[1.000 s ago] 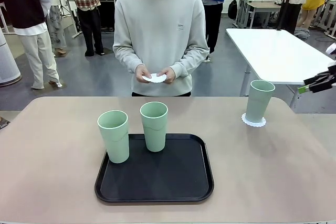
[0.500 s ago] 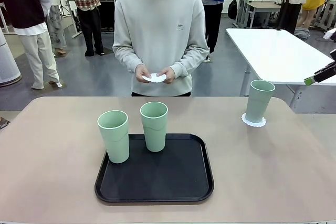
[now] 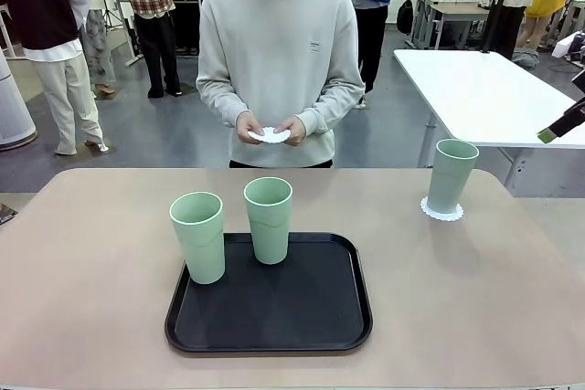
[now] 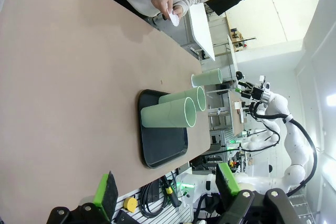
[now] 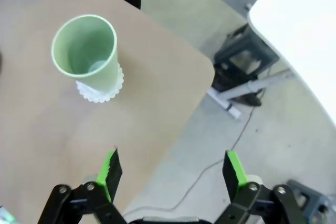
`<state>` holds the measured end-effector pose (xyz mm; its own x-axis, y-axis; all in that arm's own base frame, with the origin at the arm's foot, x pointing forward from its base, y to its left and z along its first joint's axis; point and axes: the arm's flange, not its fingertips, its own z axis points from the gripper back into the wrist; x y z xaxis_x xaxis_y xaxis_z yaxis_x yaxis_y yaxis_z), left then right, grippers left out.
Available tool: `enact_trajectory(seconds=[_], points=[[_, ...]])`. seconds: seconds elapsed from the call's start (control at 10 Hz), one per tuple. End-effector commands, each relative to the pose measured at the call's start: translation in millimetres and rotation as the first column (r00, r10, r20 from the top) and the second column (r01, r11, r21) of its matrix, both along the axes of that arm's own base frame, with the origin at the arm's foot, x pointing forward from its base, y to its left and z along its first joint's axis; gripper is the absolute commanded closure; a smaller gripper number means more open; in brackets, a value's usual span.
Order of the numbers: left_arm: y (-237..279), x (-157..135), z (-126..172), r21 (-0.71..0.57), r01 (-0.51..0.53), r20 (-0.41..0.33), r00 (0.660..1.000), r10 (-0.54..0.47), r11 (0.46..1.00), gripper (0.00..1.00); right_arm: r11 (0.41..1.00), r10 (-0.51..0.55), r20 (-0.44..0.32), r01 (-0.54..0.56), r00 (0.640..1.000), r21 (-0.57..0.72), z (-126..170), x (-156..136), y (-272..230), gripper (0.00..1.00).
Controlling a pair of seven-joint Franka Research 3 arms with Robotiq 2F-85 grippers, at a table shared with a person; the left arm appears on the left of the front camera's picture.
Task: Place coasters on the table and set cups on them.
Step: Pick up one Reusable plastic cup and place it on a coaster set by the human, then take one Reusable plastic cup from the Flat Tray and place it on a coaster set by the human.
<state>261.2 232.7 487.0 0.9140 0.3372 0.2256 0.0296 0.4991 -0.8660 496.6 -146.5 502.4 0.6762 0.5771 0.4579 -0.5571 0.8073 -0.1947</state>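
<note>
Pale mint-green plastic tumbler (image 3: 452,175), upright on white scalloped paper coaster (image 3: 441,213), far right of pinkish-beige table (image 3: 91,271). Two matching tumblers (image 3: 198,237) (image 3: 269,219) on black rounded tray (image 3: 274,326). Second coaster (image 3: 269,135) in person's hands (image 3: 293,128). Left gripper (image 4: 167,182), right gripper (image 5: 172,167): jaws apart, empty.

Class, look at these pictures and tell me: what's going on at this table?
One cup stands on a coaster at the table's far right corner. A second cup and a third cup stand on the black tray. The person at the far side holds another coaster in both hands. The left pincer and the right pincer are open and empty.
</note>
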Motion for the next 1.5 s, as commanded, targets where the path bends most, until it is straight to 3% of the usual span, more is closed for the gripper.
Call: enact_trajectory(seconds=[0.0,0.4,0.5,1.4], points=[[0.8,-1.7,0.9,-0.012,0.001,0.011,1.000,0.000,1.000,0.00,0.999,-0.033,-0.087,0.034,0.996,0.003,-0.5,-2.7,22.7,0.00],[0.8,-1.7,0.9,-0.012,0.001,0.011,1.000,0.000,1.000,0.00,0.995,-0.056,-0.327,0.081,0.943,0.062,-0.3,-15.3,43.7,0.00],[0.8,-1.7,0.9,-0.012,0.001,0.011,1.000,0.000,1.000,0.00,0.999,-0.032,-0.208,0.040,0.978,0.034,-9.7,-11.2,34.6,0.00],[0.8,-1.7,0.9,-0.012,0.001,0.011,1.000,0.000,1.000,0.00,0.999,-0.032,-0.208,0.040,0.978,0.034,-9.7,-11.2,34.6,0.00]])
